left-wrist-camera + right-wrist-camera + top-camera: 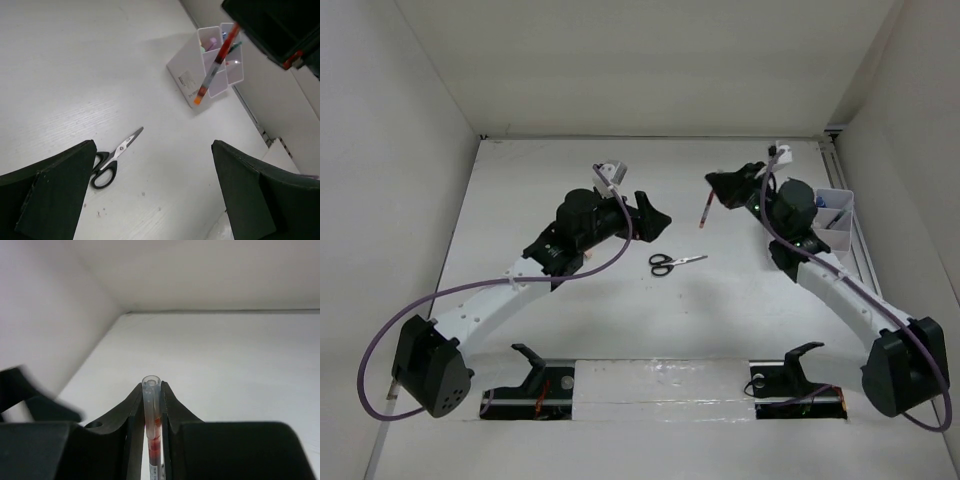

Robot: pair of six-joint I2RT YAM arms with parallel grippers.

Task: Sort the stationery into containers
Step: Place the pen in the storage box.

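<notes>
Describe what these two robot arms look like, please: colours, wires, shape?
The left arm and right arm have slim white links between chunky black joints and black bases. A purple cable loops along each. The left tool and right tool are black, each with two wedge-shaped fingers.

Black-handled scissors (672,263) lie closed and flat. A red pen (216,64) hangs slanted, clamped at its top. The white bins (187,70) stand beyond it, partly filled.
</notes>
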